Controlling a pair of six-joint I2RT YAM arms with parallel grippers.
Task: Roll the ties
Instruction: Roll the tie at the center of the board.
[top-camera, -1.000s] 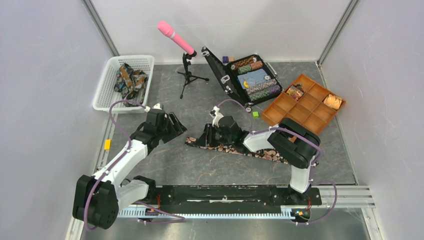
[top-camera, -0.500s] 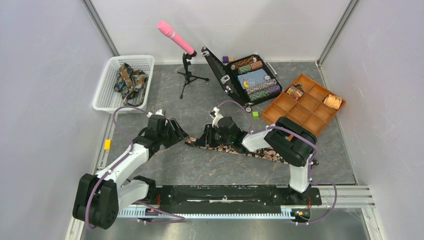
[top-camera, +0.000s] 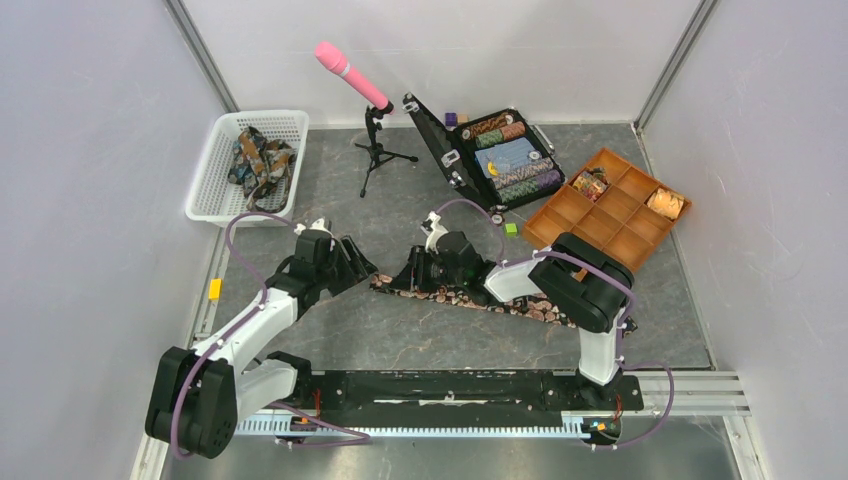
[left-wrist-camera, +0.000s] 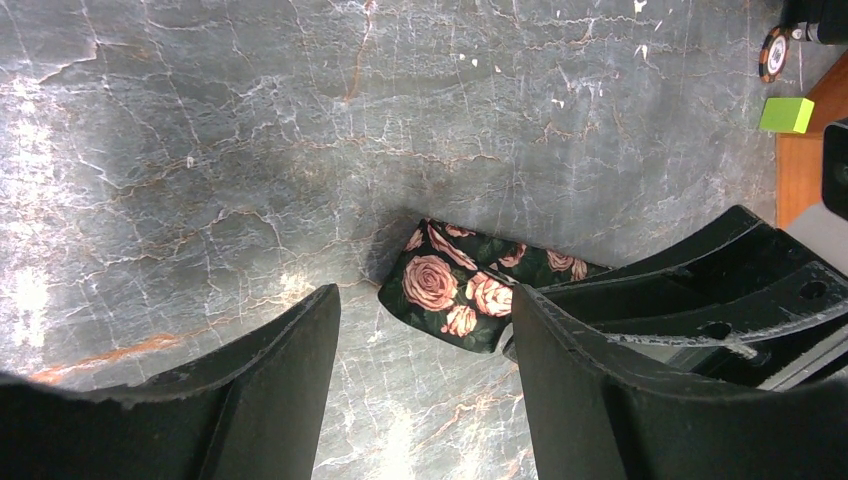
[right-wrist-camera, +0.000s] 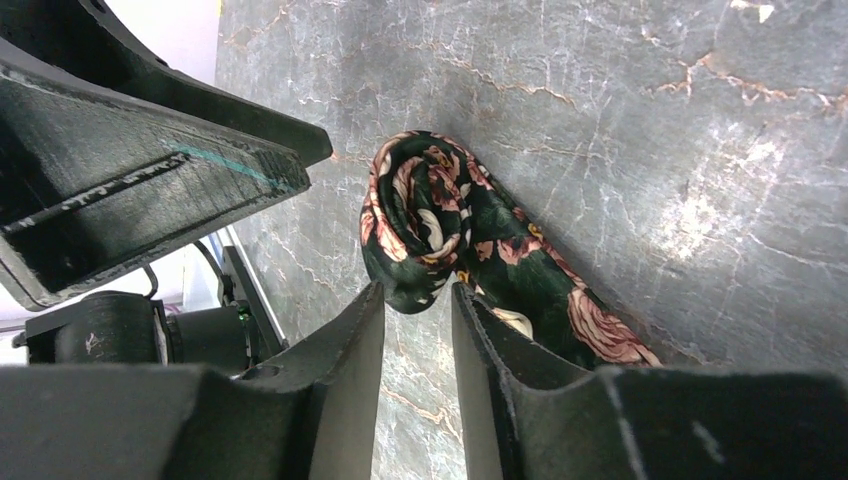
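A dark tie with pink roses lies as a long strip across the middle of the table. Its left end is curled into a small coil. My right gripper is slightly open at the lower edge of that coil, and the strip runs back under its right finger. My left gripper stands open just left of it, and the tie's rose-printed end lies at its fingertips. In the top view the left gripper and the right gripper face each other over that end. More ties fill the white basket.
A pink microphone on a tripod stands at the back. An open case of poker chips sits behind the right arm. An orange divided tray at the right holds two small coils. A green cube lies beside it.
My left gripper has moved down, closer to the tie's curled end. The right gripper and the tie have hardly moved.
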